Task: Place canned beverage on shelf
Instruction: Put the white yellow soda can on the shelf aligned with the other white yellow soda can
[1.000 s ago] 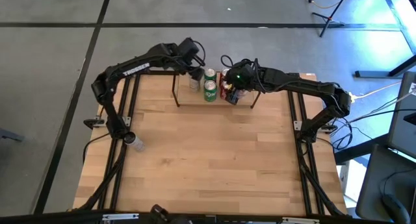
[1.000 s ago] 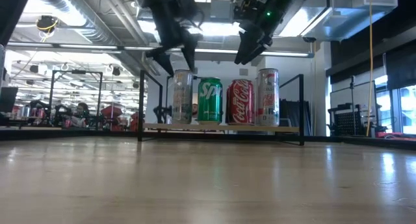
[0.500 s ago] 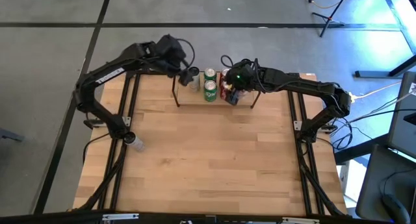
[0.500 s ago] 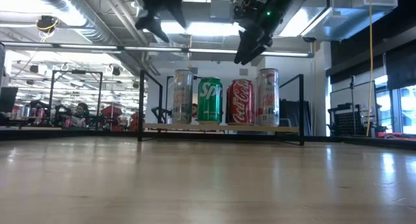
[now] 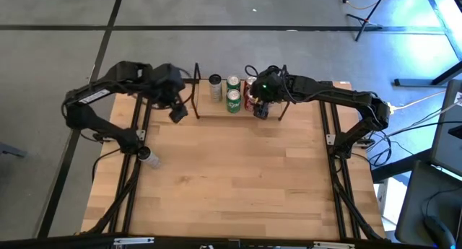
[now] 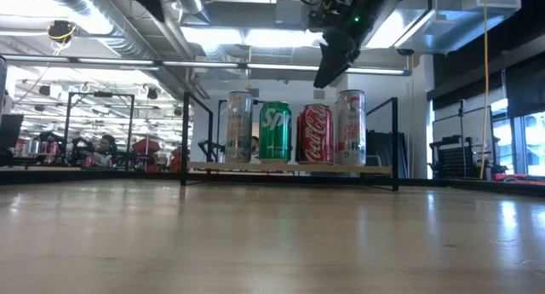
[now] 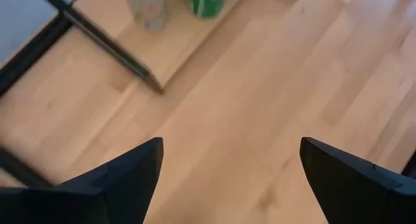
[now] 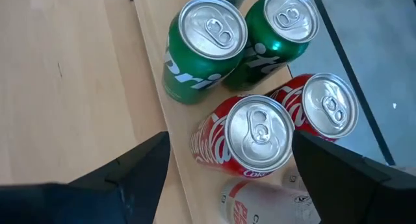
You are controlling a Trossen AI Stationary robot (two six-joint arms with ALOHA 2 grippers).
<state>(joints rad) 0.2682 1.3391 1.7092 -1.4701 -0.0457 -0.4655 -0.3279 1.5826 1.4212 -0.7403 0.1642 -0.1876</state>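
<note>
The shelf [image 5: 278, 110], a low black rod rack on a wooden board [image 6: 289, 167], stands at the table's far middle. On its board stand upright a silver can [image 6: 239, 128], green cans [image 8: 203, 52], red cans [image 8: 257, 136] and a white can [image 6: 350, 128]. My left gripper [image 5: 178, 113] is open and empty above the table, left of the shelf's left end frame; the left wrist view [image 7: 231, 143] shows bare tabletop between its fingers. My right gripper [image 6: 332, 64] is open above the red cans, touching none; it also shows in the right wrist view [image 8: 229, 136].
A small silver object [image 5: 148, 156] lies by the left arm's base. The black frame rails [image 5: 339, 177] run along both sides of the table. Bare wooden tabletop [image 5: 231, 184] fills the near half.
My left gripper, open throughout, has risen from over the silver can at the shelf's left end and gone toward the table's left and near edges, leaving the top of the low view. The silver can stays upright on the shelf.
</note>
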